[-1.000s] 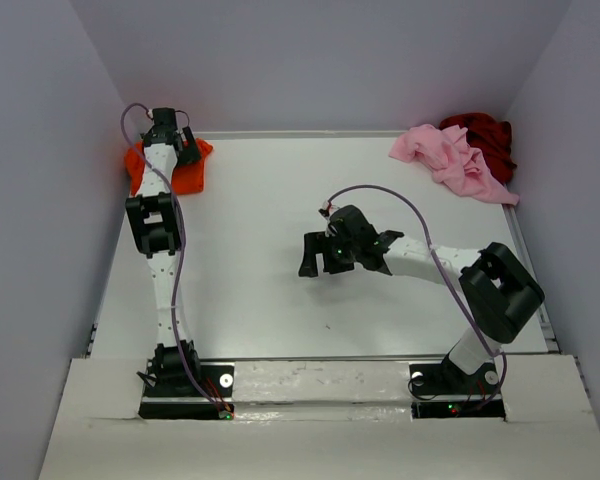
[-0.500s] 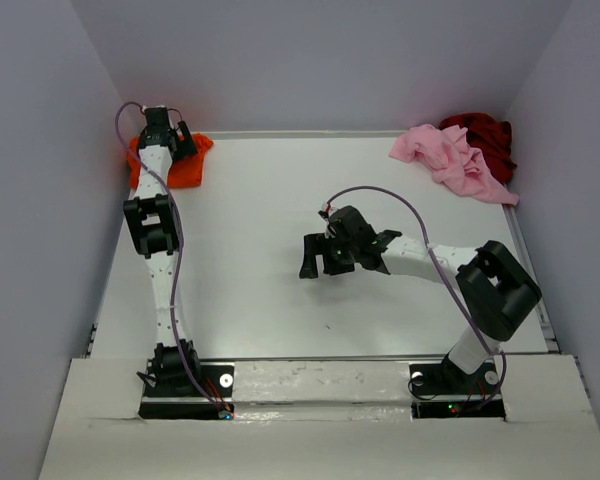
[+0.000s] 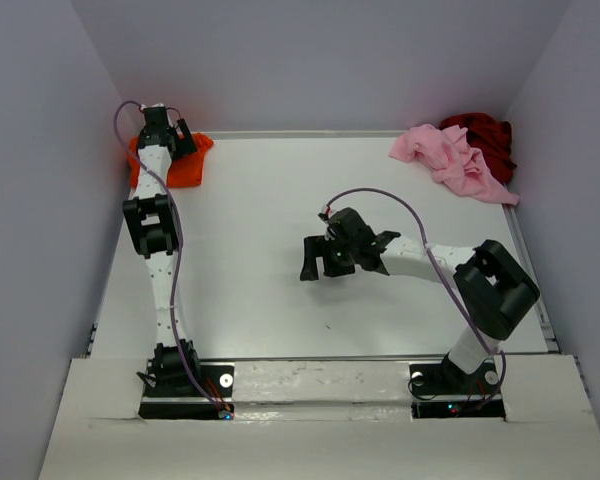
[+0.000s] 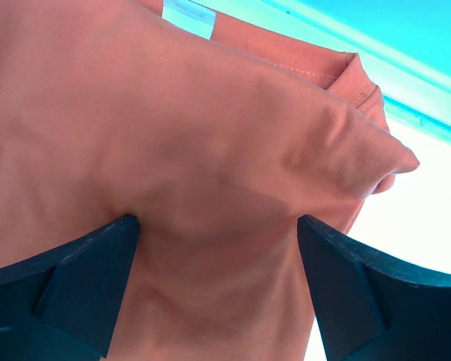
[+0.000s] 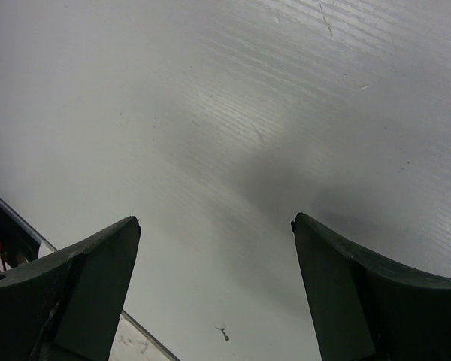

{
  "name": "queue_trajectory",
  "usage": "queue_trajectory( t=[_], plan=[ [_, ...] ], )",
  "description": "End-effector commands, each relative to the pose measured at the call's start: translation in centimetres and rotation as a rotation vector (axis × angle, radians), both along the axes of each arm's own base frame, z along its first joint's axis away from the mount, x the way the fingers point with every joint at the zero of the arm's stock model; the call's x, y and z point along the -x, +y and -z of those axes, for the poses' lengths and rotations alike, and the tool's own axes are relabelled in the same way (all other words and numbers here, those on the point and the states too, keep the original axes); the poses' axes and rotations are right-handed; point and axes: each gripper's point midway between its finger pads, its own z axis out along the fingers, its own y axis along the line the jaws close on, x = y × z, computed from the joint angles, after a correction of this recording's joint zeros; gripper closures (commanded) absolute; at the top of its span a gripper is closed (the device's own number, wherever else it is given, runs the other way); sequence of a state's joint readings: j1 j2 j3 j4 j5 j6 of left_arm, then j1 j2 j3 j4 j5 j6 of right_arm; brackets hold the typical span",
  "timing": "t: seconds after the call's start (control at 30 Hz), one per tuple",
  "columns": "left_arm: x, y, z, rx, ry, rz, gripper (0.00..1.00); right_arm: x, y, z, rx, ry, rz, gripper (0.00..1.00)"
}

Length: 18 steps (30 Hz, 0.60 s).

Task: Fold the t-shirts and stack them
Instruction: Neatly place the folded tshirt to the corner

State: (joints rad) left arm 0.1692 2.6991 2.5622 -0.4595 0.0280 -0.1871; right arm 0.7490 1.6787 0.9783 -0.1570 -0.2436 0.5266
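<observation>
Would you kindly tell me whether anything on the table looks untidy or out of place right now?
The pink t-shirt lies crumpled at the far right corner, draped partly over the bunched dark red t-shirt. The orange t-shirt at the far left corner is rumpled beneath the open left gripper. Nothing looks damaged.

The top camera looks down from high up on the near side and sees the whole surface (image 3: 260, 200). The left wrist camera is very close to the orange t-shirt (image 4: 173, 135) (the top view shows it too, far left corner). The right wrist camera faces bare surface, close up.
</observation>
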Motion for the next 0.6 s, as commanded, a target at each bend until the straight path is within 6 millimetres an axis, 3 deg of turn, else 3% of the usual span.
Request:
queue_trajectory(
  t=[0.0, 0.17, 0.3, 0.4, 0.57],
  plan=[
    [-0.1, 0.5, -8.2, -0.026, -0.131, -0.006, 0.01, 0.5, 0.4, -1.5, -0.029, -0.039, -0.026, 0.11],
    [0.6, -0.5, -12.1, -0.051, -0.176, 0.005, 0.01, 0.8, -0.3, -1.8, -0.027, -0.057, -0.011, 0.11],
    [1.6, -1.4, -16.8, -0.077, -0.240, -0.007, 0.01, 1.5, -1.0, -2.3, -0.029, -0.074, 0.000, 0.11],
    [3.6, -3.5, -21.4, -0.089, -0.301, 0.013, 0.01, 1.6, -1.5, -3.0, -0.033, -0.095, 0.016, 0.11],
    [7.7, -7.5, -26.1, -0.108, -0.387, 0.035, 0.01, 1.6, -2.3, -4.2, -0.018, -0.137, 0.038, 0.11]
  ],
)
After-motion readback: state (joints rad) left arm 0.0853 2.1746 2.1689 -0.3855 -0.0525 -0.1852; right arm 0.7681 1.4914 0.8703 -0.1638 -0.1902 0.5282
